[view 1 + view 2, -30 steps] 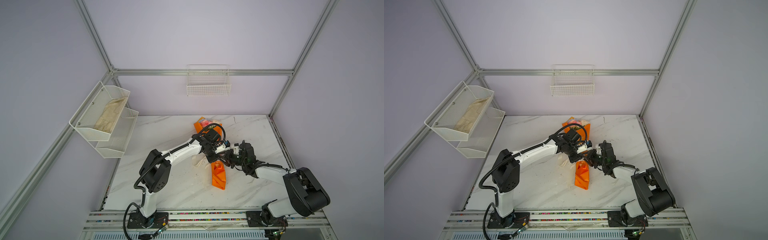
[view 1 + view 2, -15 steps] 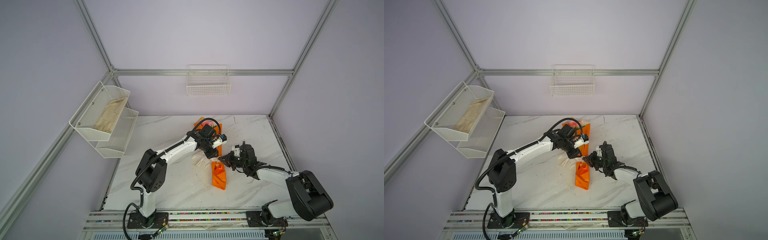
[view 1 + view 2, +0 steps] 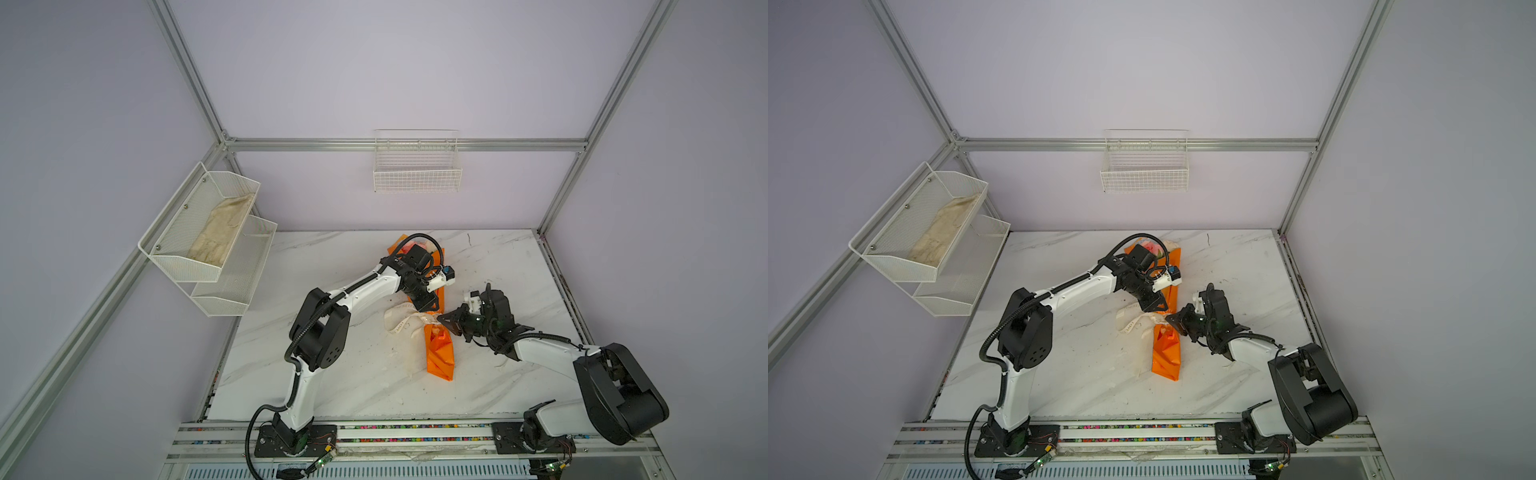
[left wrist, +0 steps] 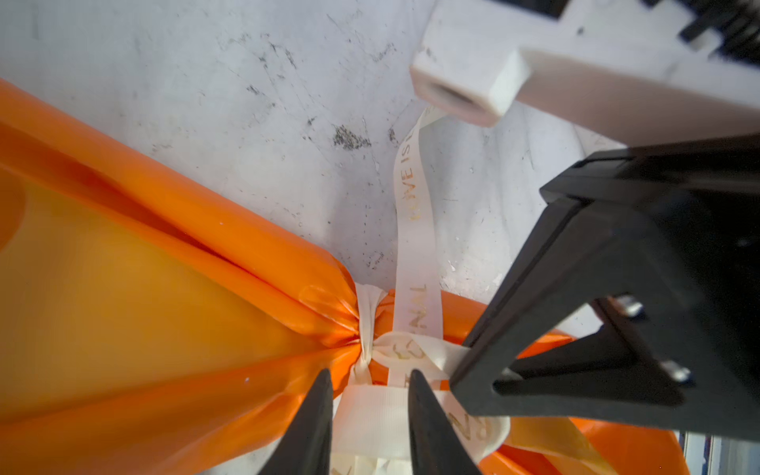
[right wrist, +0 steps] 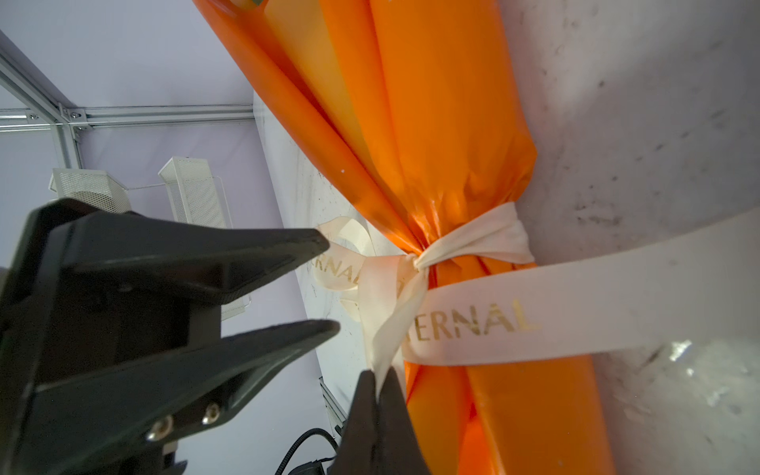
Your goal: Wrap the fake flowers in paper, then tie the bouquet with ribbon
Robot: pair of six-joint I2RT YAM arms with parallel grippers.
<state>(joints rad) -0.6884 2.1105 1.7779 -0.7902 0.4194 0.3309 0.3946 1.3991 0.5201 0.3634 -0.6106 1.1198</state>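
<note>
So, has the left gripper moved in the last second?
Yes, slightly: the left gripper shifted toward the back wall, judged against the bouquet, which stayed put.

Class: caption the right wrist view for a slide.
Right gripper pinches a ribbon tail beside the knot cinching the orange-wrapped bouquet.

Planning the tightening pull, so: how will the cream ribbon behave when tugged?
Probably floppy: the ribbon loops and twists limply around the bouquet. Likely thin and light; it crumples to a narrow tail where the right gripper pinches it. Its smooth face on that glossy bouquet suggests it may slide.
</note>
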